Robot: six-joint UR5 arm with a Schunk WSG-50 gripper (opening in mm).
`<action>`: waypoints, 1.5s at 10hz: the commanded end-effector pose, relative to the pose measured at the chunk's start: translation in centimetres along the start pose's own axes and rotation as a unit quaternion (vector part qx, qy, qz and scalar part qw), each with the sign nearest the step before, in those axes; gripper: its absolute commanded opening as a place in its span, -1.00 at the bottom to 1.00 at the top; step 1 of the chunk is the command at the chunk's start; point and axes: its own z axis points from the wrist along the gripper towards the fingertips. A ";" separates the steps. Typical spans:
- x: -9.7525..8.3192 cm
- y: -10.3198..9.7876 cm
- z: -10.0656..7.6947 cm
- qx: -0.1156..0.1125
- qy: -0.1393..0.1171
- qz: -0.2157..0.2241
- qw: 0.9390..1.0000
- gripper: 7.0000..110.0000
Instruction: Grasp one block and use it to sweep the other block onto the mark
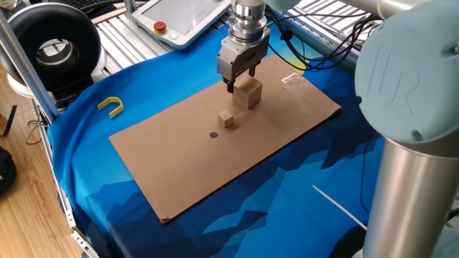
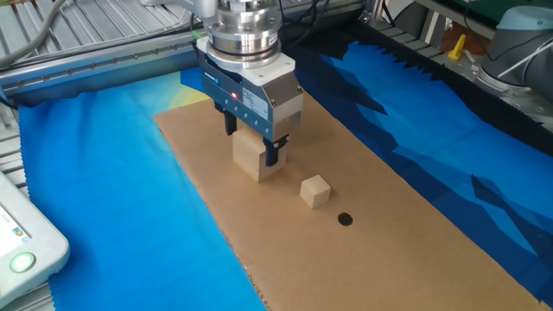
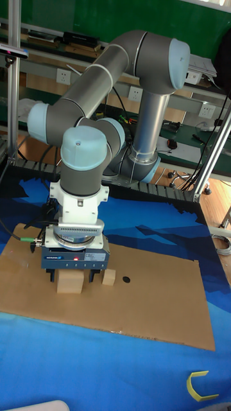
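On the brown cardboard sheet (image 2: 415, 250) that covers the desk, the nearest thing in the other fixed view is the small dark round mark (image 2: 345, 219). Nothing lies on it. Just beyond it stands the tiny tan wooden cube (image 2: 315, 191), near the mark but apart from it. Farther back is the larger light-brown wooden cube (image 2: 257, 155), resting on the cardboard. The gripper (image 2: 253, 145) is directly above it, and its black fingers (image 2: 273, 151) stand apart, one on each side of the big cube; I cannot tell if they touch it. In my judgement the task is at its beginning: the grasp is not closed, and the sweeping is left.
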 end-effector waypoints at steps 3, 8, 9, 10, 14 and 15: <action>2.6 -0.2 0.1 -0.004 -0.005 -0.001 1.000 -0.28; 3.6 -0.5 0.0 -0.003 -0.004 0.007 1.000 -0.28; 2.5 0.1 -0.3 -0.003 -0.006 0.012 1.000 -0.28; 1.8 0.5 -0.5 -0.005 -0.005 0.017 1.000 -0.28; 2.2 -0.3 0.5 0.004 0.000 0.021 1.000 -0.28; 2.5 -0.6 0.8 0.006 0.001 0.021 1.000 -0.28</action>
